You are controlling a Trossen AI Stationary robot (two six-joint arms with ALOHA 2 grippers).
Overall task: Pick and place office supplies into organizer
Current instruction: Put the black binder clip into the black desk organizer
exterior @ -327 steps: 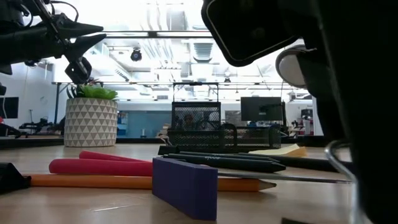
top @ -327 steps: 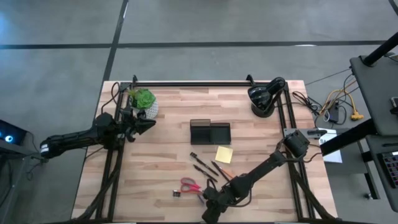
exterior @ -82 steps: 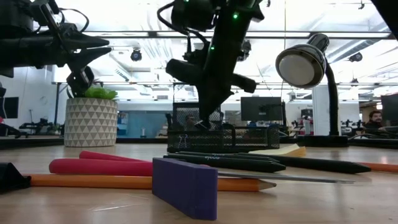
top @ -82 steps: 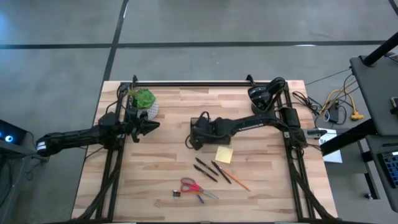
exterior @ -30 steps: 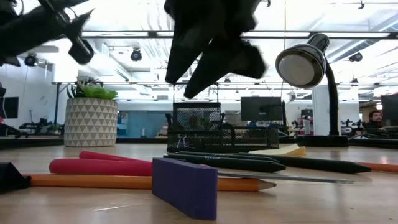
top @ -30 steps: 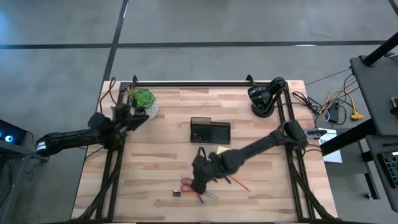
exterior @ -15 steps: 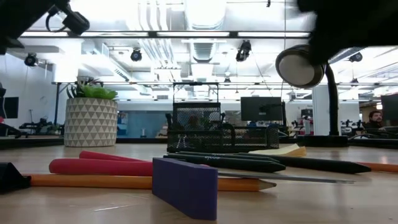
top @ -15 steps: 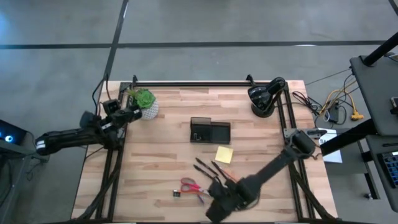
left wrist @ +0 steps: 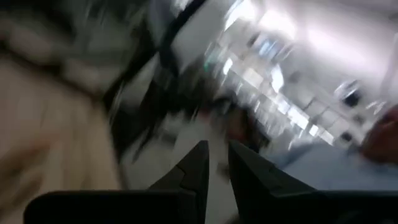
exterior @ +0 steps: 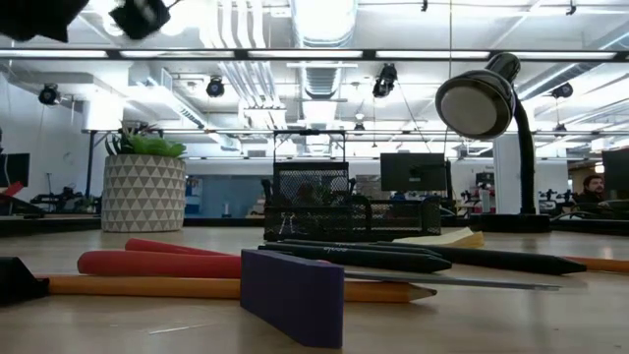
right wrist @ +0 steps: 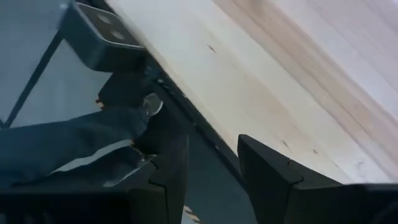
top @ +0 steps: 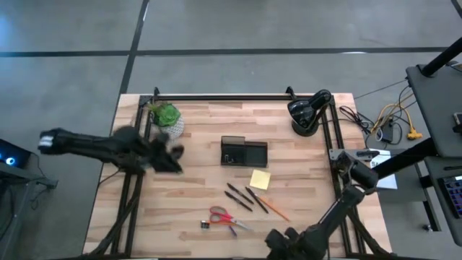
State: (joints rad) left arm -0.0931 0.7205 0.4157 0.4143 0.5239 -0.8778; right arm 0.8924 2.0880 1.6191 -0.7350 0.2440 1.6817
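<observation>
My left gripper (top: pixel 175 153) hangs over the left part of the wooden tabletop (top: pixel 195 195), just in front of the potted plant (top: pixel 166 115), its jaws nearly together with only a thin slit between them and nothing held. At the middle of the tabletop stands the dark organizer (top: pixel 244 153), a small clip showing in its left compartment. In front of it, slightly to the right, lies the yellow sticky-note pad (top: pixel 260 179), near but not touching the tray. Nearer the front edge, the black pens (top: pixel 240 196) lie side by side at a slant, with the orange pencil (top: pixel 273 208) just to their right. The red-handled scissors (top: pixel 222 216) rest in front of the pens, a tiny dark clip (top: pixel 206 224) just to their left. The black desk lamp (top: pixel 307 112) stands at the back right corner. My right gripper (right wrist: pixel 208 163) hangs at the front edge of the tabletop, right of the scissors, its jaws apart and empty, with the table's edge and frame beyond them.
</observation>
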